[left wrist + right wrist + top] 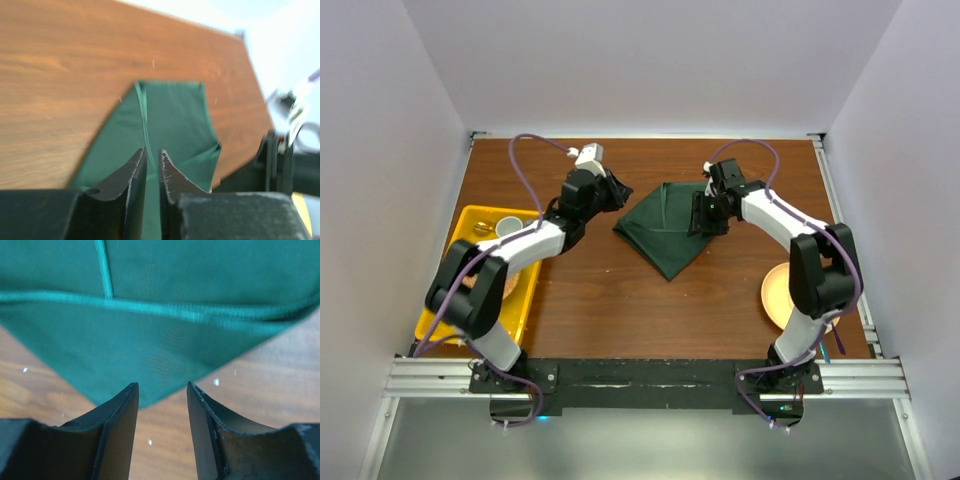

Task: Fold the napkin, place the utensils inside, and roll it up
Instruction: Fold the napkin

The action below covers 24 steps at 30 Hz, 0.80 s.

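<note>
- Napkin (665, 240) — flat on the table (620, 310), far middle, between the two arms; already doubled into a rough wedge pointing toward the near edge, hems showing as ridges on the top layer.
- Left gripper (152, 152) — just off the napkin's left corner, well up over the wood; jaws drawn close with only a slit between, nothing seen clamped in it.
- Right gripper (162, 387) — at the napkin's right edge, a cloth corner lying just ahead of the tips; jaws plainly apart, holding nothing.
- Utensils — a blue and a purple one by the yellow plate at the right.
- Step in hand, as judged: the folding, late on, with corners being lined up or taken rather than a first fold; no loading, no rolling yet.
- Next move, as judged: either one more fold, calling for a clean pinch on one corner from each side and a lift together so the layers do not drag, or a reach by the right arm beside the plate for the utensils.
- Risk: catching both layers at once and pulling the fold open.
</note>
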{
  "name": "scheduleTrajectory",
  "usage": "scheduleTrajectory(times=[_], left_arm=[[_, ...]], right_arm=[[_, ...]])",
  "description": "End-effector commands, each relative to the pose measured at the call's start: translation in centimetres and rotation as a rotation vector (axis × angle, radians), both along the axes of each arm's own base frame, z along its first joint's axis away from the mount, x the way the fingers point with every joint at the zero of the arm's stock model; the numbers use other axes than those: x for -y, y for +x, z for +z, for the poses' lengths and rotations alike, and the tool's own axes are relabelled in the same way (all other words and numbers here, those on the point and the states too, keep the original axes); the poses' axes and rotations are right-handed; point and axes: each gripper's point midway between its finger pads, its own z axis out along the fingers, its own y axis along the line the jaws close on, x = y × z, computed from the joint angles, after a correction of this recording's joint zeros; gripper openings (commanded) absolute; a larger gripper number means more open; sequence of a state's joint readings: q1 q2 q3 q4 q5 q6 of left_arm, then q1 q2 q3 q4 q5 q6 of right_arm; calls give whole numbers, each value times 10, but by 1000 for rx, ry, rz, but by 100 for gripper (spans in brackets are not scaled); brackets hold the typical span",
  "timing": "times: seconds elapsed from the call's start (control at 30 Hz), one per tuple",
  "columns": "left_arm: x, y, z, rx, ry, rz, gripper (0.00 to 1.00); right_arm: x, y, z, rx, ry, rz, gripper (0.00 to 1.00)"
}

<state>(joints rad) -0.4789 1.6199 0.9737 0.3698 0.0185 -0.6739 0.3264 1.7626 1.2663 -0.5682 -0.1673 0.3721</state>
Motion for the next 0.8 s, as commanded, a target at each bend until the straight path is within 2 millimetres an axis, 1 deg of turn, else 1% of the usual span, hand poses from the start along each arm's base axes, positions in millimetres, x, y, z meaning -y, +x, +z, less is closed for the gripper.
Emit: scheduleTrajectory(times=[0.0,0.03,0.07,0.13,0.2,0.33,0.37,0.43,0.47,0.5,0.57,0.63,0.67,0.7,0.73,0.77], left_arm=[[36,2,-42,-79,18,-160,15],[36,5,-50,-99,31,-151,14],[34,5,-65,-132,60,-148,13],[28,10,-71,-136,98,-117,11],[21,13,-79,-133,144,-98,10],[9,16,-89,-145,213,-58,10],[7,17,-94,-155,230,-52,10],[5,16,-100,-168,245,-52,10],[1,19,-100,-163,260,-32,10],[0,18,-103,-164,271,-30,10],[1,19,-99,-154,280,-36,10],[1,20,-91,-143,289,-36,10],[3,21,-85,-123,300,-40,11],[5,22,-79,-112,305,-39,11],[7,22,-68,-99,311,-41,11],[10,20,-63,-89,316,-42,12]], right_arm=[[-10,33,15,96,44,-23,44],[-7,37,9,91,25,-37,43],[-3,39,6,89,8,-48,43],[9,45,-3,83,-25,-68,40],[19,50,-7,90,-45,-88,37],[33,59,-20,91,-79,-95,36],[36,59,-28,75,-83,-96,35],[44,62,-35,64,-101,-108,34],[50,61,-41,50,-131,-121,33],[53,60,-43,43,-146,-125,33],[57,60,-43,44,-160,-126,33],[54,63,-36,60,-151,-110,33],[52,64,-31,70,-146,-107,34],[48,68,-19,92,-127,-104,34],[47,68,-14,102,-126,-101,35],[44,68,-9,107,-124,-95,38]])
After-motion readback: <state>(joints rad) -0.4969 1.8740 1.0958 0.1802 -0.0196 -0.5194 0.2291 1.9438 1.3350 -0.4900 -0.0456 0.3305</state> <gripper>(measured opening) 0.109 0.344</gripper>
